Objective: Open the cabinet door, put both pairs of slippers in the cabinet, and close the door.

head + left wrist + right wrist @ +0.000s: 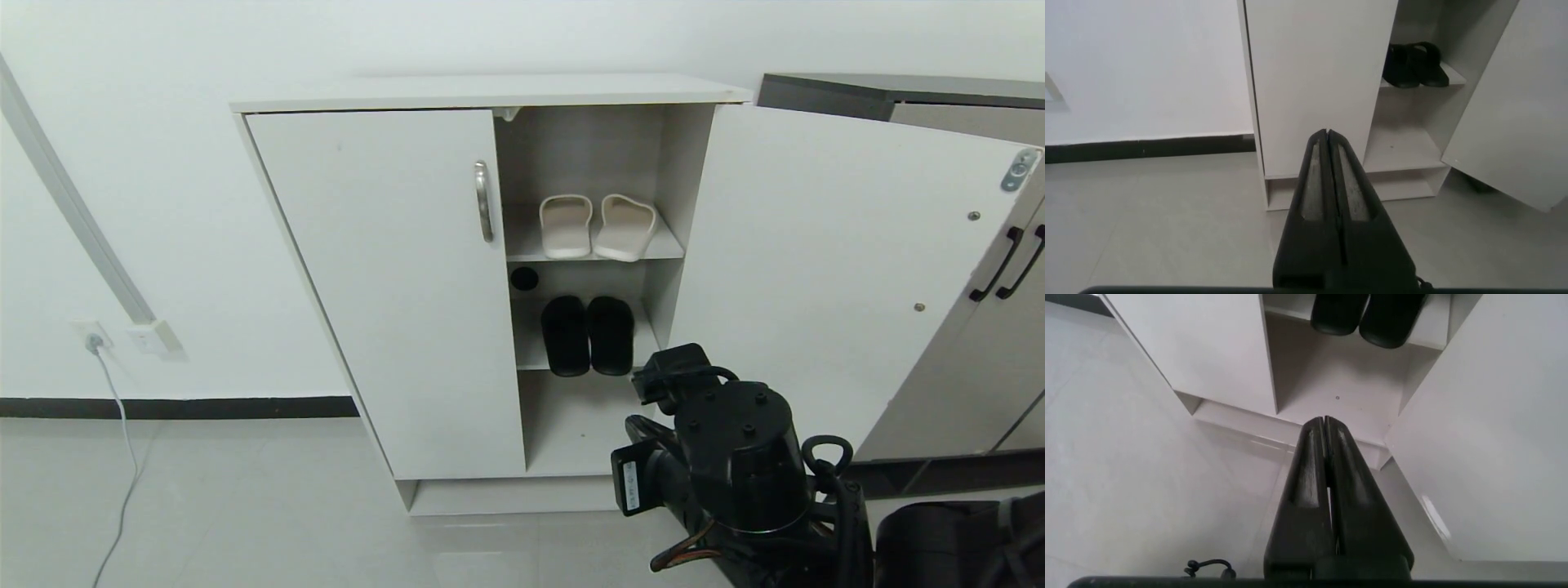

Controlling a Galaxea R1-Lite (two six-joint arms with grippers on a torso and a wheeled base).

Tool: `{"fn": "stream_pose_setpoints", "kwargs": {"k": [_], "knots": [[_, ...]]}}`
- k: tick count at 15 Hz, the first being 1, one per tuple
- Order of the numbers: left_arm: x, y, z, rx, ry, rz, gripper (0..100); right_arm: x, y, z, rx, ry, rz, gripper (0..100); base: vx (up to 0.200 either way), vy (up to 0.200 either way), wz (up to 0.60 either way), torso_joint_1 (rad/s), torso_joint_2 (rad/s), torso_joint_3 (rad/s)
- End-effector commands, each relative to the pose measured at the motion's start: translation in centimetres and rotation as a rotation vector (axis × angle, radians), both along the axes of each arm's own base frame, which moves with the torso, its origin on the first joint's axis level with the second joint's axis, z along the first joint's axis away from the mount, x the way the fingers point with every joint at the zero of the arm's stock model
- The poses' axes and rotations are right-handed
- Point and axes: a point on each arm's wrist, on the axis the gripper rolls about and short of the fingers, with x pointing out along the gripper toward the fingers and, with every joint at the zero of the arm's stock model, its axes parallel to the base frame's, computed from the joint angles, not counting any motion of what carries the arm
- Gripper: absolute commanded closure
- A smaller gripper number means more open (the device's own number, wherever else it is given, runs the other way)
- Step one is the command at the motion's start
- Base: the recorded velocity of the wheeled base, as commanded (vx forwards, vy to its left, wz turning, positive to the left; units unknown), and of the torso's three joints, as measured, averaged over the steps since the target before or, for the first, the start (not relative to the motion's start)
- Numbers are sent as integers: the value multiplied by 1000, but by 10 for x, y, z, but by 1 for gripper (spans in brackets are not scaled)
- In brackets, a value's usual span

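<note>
Two pairs of slippers sit inside the cabinet (490, 91), on its open right-hand side. The white slippers (596, 227) lie side by side on the upper shelf (673, 245), and the black slippers (587, 335) lie side by side on the shelf below, their ends at the front edge. The right door (816, 269) stands swung wide open, with its inner face towards me. The left door (384, 286) is closed flat, and its metal handle (483, 201) runs upright along the inner edge.

My left end effector (1327, 133) is clenched with nothing in it (fingers pressed together along their length). It hangs above the floor (245, 506), pointing at the foot of the closed left door. My right end effector (1325, 419) is likewise clenched and empty. It is over the floor just in front of the open compartment, below the black pair and beside the open door.

Away to the left, a wall socket (91, 336) has a cable (122, 457) trailing to the floor. A grey cabinet (963, 384) with black handles (1012, 261) stands behind the open door.
</note>
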Motion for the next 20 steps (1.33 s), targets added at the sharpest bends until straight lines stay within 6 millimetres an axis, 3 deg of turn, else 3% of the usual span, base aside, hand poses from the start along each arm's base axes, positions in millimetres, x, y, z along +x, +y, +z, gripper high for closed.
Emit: {"fn": "stream_pose_setpoints", "kwargs": {"k": [1,6,20], "knots": [[0,0,0,0,1,0,100,0,0,-1,-1,1,0,100,0,0,0,0,0,0],[0,0,0,0,1,-2,100,0,0,-2,-6,3,1,100,0,0,0,0,-38,-41],[0,0,0,0,1,-2,100,1,0,-5,-22,7,0,100,0,0,0,81,-427,-347]]}}
